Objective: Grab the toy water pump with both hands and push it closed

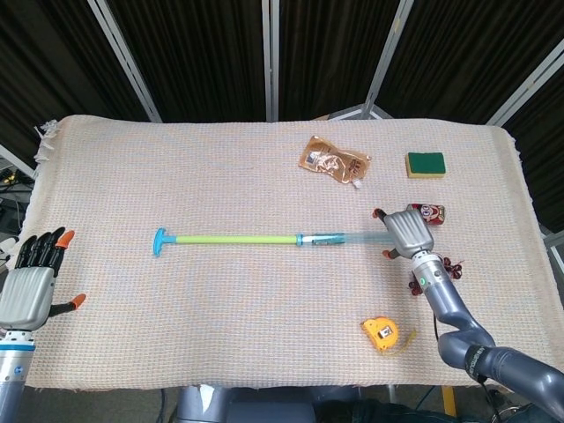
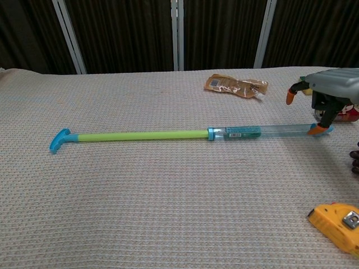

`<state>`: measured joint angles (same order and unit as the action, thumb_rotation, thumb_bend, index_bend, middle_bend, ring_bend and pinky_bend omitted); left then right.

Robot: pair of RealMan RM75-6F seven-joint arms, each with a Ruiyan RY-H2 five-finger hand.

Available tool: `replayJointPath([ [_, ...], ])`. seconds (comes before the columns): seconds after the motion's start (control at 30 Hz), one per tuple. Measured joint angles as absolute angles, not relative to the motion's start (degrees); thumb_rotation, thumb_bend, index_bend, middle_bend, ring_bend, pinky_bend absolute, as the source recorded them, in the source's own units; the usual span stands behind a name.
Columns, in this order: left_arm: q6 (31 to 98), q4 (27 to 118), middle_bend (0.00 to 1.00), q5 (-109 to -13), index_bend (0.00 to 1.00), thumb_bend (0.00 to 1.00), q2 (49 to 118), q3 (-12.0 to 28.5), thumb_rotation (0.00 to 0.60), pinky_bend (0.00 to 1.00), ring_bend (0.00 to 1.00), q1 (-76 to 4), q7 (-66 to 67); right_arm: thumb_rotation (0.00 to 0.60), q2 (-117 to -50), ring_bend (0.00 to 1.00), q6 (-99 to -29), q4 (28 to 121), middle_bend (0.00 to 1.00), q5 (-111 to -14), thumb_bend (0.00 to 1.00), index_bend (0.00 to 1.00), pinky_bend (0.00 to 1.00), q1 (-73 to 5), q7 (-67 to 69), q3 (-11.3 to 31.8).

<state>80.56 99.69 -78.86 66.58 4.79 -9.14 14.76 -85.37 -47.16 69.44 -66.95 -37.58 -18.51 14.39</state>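
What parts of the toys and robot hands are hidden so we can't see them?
- Nozzle tip of the toy water pump: covered by the right hand in head view, so contact is unclear.
- Right hand: cut off by the right edge in chest view.
- Left hand: outside the chest view.
- Red can and grapes: partly behind the right hand and arm.
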Motion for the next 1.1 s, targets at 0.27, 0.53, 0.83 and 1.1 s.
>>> replayJointPath([
  [0.27,80.0,99.2,0.0,-77.9,0.0,0.0,67.3,4.9,0.6,0.0,0.0,-9.7,15.7,0.6,-90.4,1.0,-44.7,62.6,1.0,-63.9,0.03,0.39,1.0,-40.6,-20.8,13.5],
  [0.53,79.8,99.1,0.0,-77.4,0.0,0.0,67.7,4.9,0.6,0.0,0.0,-9.9,16.2,0.6,-92.7,1.0,-44.0,59.3,1.0,-62.4,0.11,0.44,1.0,-42.0,-20.7,12.9],
  [0.83,79.7,99.3,0.0,-77.4,0.0,0.0,68.0,4.7,0.6,0.0,0.0,-10.1,16.7,0.6,-93.1,1.0,-43.6,58.5,1.0,-61.7,0.15,0.5,1.0,-42.4,-20.7,12.4],
  [1.1,78.7,99.0,0.0,-76.8,0.0,0.0,68.5,4.7,0.6,0.0,0.0,-10.6,17.1,0.6,-93.2,1.0,-43.5,58.6,1.0,-61.1,0.22,0.6,1.0,-42.7,-21.6,11.7],
])
